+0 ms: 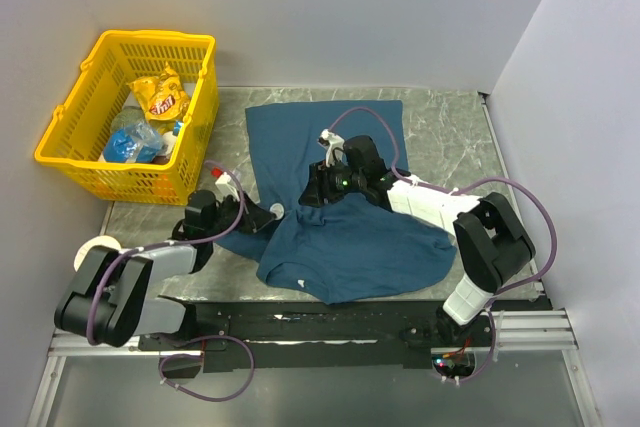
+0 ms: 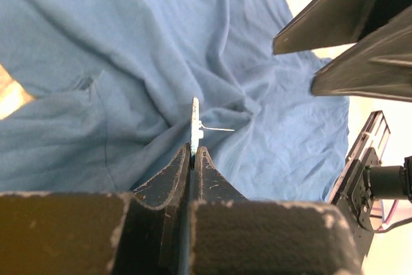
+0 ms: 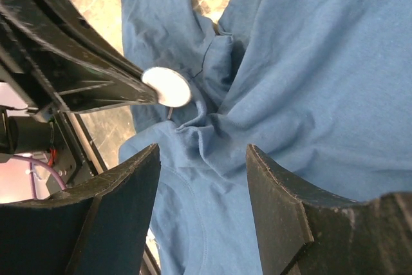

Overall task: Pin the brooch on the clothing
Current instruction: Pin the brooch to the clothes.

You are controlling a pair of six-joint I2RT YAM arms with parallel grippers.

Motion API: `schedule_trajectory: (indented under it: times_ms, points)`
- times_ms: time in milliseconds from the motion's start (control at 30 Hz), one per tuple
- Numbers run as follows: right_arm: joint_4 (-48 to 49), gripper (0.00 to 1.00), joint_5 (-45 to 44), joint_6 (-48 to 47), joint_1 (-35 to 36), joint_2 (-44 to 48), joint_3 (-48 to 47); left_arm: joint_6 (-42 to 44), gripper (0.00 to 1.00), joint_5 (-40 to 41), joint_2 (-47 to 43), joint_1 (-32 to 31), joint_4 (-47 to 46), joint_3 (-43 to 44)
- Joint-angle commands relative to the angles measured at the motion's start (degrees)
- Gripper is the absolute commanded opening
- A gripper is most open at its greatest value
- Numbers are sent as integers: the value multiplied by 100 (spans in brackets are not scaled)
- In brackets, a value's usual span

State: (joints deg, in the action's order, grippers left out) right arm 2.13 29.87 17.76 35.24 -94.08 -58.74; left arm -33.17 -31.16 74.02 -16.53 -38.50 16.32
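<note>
The teal-blue T-shirt (image 1: 340,197) lies crumpled on the table. My left gripper (image 1: 272,213) is shut on the brooch (image 2: 195,127), seen edge-on with its thin pin pointing right, just above bunched shirt fabric (image 2: 129,62). In the right wrist view the brooch (image 3: 167,87) is a pale round disc at the tip of the left fingers (image 3: 84,75), its pin touching a fold of the shirt (image 3: 309,82). My right gripper (image 1: 312,190) is open and empty, hovering over the shirt close to the brooch.
A yellow basket (image 1: 75,152) with snack packets stands at the back left. Marble tabletop (image 1: 450,127) shows around the shirt. The walls close in on the left, back and right.
</note>
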Motion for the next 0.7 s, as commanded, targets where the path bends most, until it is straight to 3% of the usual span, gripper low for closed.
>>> schedule_trajectory:
  times_ms: [0, 667]
  points:
    - [173, 63, 98, -1, -18, -5, -67, 74, 1, -268, 226, 19, -377, 108]
    - [191, 63, 151, 26, -18, -207, -85, -181, 1, -628, 429, -174, -852, 293]
